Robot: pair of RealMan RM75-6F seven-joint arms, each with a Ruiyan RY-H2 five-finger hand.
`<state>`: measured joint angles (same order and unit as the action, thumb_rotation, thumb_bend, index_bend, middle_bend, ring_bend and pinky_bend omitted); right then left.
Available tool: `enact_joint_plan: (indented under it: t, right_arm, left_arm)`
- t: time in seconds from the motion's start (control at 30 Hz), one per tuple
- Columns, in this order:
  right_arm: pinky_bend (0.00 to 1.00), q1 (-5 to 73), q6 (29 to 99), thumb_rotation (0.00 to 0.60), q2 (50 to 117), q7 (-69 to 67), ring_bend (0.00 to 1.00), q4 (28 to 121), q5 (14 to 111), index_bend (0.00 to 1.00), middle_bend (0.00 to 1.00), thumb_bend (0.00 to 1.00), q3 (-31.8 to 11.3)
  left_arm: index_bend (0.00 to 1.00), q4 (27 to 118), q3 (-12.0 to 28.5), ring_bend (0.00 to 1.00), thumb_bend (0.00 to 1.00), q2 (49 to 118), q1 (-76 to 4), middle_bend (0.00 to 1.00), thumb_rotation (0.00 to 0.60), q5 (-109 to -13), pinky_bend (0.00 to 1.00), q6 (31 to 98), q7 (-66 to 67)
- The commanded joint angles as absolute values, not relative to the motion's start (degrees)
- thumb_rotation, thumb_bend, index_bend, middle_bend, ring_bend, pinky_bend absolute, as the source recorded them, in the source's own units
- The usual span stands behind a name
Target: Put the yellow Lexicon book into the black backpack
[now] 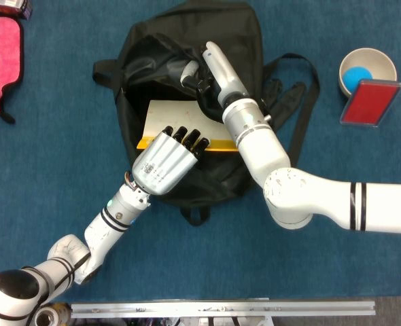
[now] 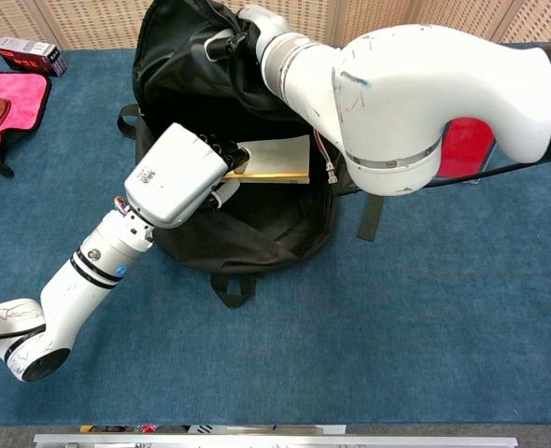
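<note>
The black backpack lies open on the blue table. The Lexicon book, pale-covered with a yellow spine, lies inside the opening. My left hand is at the book's near edge, its dark fingertips curled over the yellow spine and holding it. My right hand grips the far flap of the bag and holds the mouth open. The far end of the book is hidden under my right forearm.
A bowl with a blue ball and a red case sit at the right. A pink cloth and a small box lie at the far left. The backpack straps trail right.
</note>
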<state>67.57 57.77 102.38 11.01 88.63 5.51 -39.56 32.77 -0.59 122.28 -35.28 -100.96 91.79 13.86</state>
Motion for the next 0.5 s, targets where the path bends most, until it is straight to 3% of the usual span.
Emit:
enact_joint_plan:
  t: [0.03, 0.5]
  right_arm:
    - [0.87, 67.57, 57.64, 0.600, 102.36, 10.94, 0.65, 88.71, 5.41, 0.63, 0.64, 1.00, -39.43]
    - [0.87, 67.54, 57.77, 0.600, 102.14, 10.63, 0.65, 88.83, 5.28, 0.63, 0.64, 1.00, -39.19]
  left_arm:
    - [0.66, 33.87, -0.91, 0.72, 0.29, 121.80, -35.27, 0.80, 0.600, -100.84, 0.95, 90.59, 15.29]
    - [0.76, 38.42, -0.46, 0.72, 0.25, 121.09, -36.14, 0.80, 0.600, -99.71, 0.95, 85.88, 19.66]
